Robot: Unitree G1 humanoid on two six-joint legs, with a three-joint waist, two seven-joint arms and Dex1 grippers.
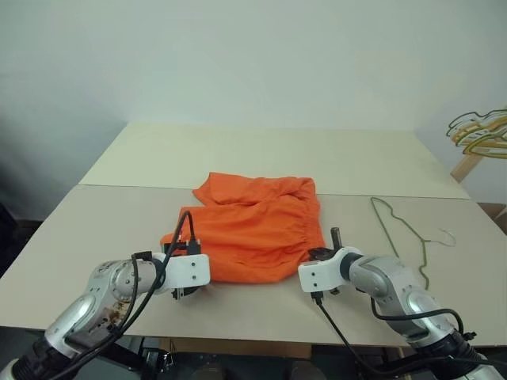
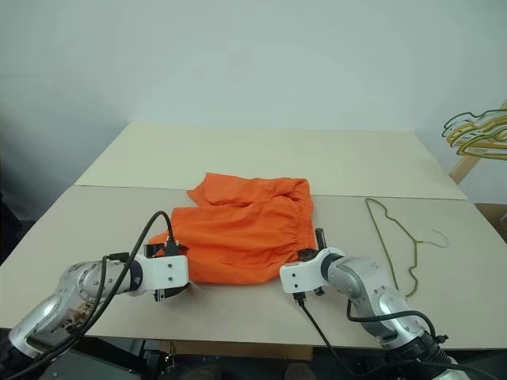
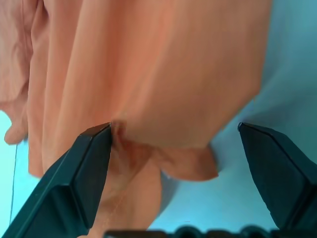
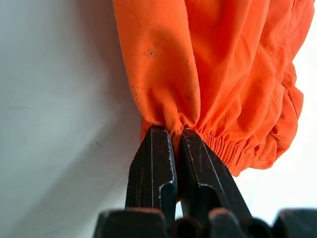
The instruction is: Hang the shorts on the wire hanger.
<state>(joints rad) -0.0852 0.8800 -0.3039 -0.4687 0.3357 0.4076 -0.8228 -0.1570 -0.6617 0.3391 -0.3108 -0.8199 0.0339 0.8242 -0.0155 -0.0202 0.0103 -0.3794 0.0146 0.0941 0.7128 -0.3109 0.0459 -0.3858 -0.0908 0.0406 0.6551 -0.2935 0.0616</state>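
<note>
The orange shorts (image 1: 257, 226) lie flat near the middle of the bench (image 1: 119, 214), elastic waistband toward 3 o'clock and legs toward 9 o'clock. The olive-green wire hanger (image 1: 402, 229) lies on the bench at 3 o'clock of the shorts, apart from them, its small hook pointing away toward the bench edge. A bunch of yellow and green hangers (image 1: 479, 133) hangs off at 2 o'clock, beyond the bench.

The right end effector (image 4: 173, 148) is clamped tight on the near corner of the waistband, a fold of gathered fabric pinched between its fingers. The left end effector (image 3: 173, 144) stands wide apart at the near hem of a leg; one finger touches the cloth, but nothing is gripped.

The step in hand looks like securing the garment with both arms before bringing it to the hanger. The next move probably calls for the left end effector to close on the hem it straddles, taking in enough fabric not to slip, then lifting the shorts level toward 3 o'clock.
</note>
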